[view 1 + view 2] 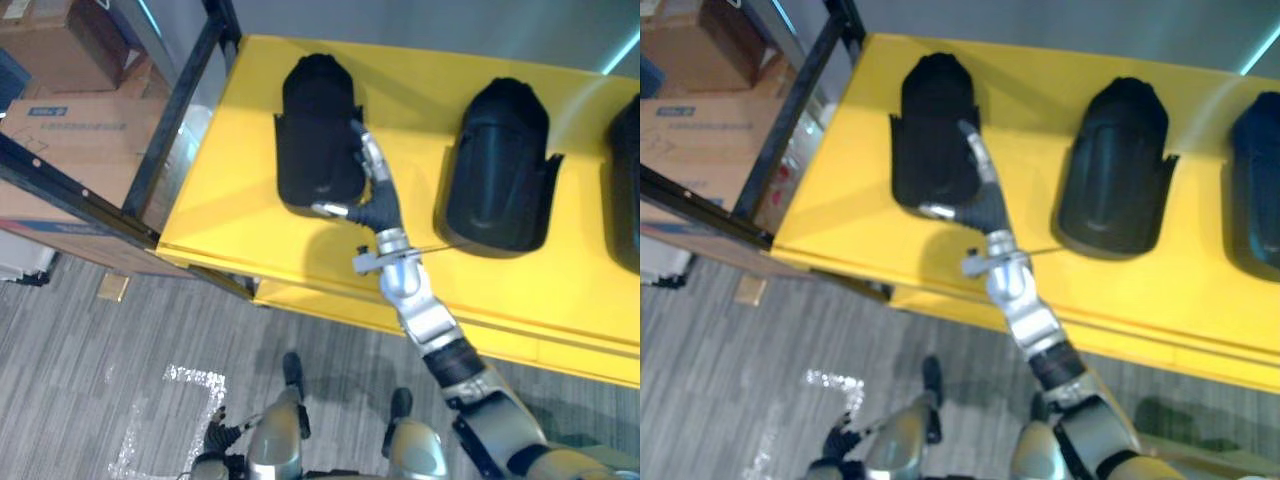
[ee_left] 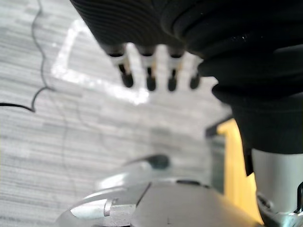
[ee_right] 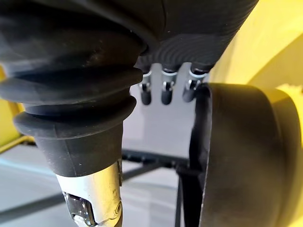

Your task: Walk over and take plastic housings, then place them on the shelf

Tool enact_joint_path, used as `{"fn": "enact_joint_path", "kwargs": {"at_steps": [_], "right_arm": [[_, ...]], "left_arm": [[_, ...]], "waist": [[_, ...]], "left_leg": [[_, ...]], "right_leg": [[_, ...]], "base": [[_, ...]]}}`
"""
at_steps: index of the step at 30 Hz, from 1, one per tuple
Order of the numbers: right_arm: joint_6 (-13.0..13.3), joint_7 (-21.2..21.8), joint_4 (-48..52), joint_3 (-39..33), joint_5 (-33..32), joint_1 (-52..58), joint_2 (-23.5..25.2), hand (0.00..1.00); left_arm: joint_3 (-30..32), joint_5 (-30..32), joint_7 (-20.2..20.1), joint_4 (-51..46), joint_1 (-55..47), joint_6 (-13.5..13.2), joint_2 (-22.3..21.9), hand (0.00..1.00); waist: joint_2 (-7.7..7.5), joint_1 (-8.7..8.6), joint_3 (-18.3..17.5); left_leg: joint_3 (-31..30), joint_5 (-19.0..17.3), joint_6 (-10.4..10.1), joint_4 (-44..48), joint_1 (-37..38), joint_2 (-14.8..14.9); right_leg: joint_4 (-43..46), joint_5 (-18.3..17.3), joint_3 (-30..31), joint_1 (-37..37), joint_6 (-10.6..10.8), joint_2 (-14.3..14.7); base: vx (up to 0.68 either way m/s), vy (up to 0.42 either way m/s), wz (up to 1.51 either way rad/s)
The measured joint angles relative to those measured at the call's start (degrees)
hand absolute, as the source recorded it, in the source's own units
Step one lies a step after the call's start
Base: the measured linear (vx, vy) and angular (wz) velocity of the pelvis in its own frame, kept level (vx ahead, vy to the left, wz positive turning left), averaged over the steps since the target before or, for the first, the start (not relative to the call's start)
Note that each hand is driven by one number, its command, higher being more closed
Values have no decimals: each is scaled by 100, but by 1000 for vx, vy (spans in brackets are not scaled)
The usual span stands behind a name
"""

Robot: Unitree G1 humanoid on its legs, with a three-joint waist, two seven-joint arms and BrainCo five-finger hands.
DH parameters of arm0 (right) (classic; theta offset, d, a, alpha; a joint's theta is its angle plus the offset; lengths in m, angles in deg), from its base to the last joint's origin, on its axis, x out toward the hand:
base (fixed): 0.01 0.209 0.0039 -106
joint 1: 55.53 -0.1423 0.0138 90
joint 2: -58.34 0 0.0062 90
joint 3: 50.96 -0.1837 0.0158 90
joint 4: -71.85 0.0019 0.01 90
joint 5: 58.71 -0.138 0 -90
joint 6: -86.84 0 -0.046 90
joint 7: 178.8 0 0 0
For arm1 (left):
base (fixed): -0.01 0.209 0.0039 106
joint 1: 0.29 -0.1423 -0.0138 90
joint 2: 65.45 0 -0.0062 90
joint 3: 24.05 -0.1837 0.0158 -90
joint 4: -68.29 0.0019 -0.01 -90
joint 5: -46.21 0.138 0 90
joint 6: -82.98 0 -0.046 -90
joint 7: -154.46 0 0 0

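- Reaching across the yellow table [image 1: 230,220], the right hand [image 1: 375,200] lies against the left housing [image 1: 315,130]. Its fingers [image 1: 368,150] run nearly straight along the shell's right flank, and its thumb [image 1: 330,210] is spread past the near end. Nothing is gripped yet.
- To take it well, I judge the fingers should curl over the flank's rim while the thumb closes on the near end. The shell looks smooth and trough-like, so a shallow pinch could slip.
- A straight lift should avoid dragging it across the table.
- The left hand [image 2: 149,66] hangs over the floor, fingers loose and holding nothing.
- The table carries three housings, all hollow side up: the left one, a middle housing [image 1: 500,160] well apart from it, and a third housing [image 1: 630,190] cut off at the edge.
- Cardboard boxes [image 1: 70,150] sit in the black rack [image 1: 170,110] beside the table; I cannot tell what is in them.
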Motion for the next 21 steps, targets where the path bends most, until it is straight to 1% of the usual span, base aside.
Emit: {"fn": "enact_joint_path", "kwargs": {"at_steps": [6, 8, 10, 21], "right_arm": [[-4, -26, 15, 258, 37, 117, 150, 0], [-5, -53, 15, 258, 130, 145, 188, 0], [-5, -175, 15, 253, 131, 146, 197, 0], [-5, -120, 15, 246, 80, 148, 198, 0]], "left_arm": [[-2, -148, 7, 45, 0, 1, 40, 0], [-2, -150, 11, 62, 0, 1, 38, 0], [-2, -152, 13, 64, 0, 1, 38, 0], [-3, -157, 13, 100, 1, 0, 39, 0]], "waist": [[-73, 6, -38], [-74, 4, -38], [-74, 4, -38], [-82, 1, -34]], "left_leg": [[-2, 0, 0, 1, 0, -1], [-1, 0, 0, 1, 0, -1], [-2, 0, 0, -1, 0, 1], [7, 0, 0, -15, 0, 1]], "right_leg": [[-2, 3, -1, 5, 1, 0], [-2, 9, 0, 4, 0, -1], [1, 10, -1, 0, 0, 0], [-4, 12, 2, -10, 0, 1]], "base": [[0, 0, 0], [0, 0, 0], [0, 0, 0], [0, 0, 0]]}}
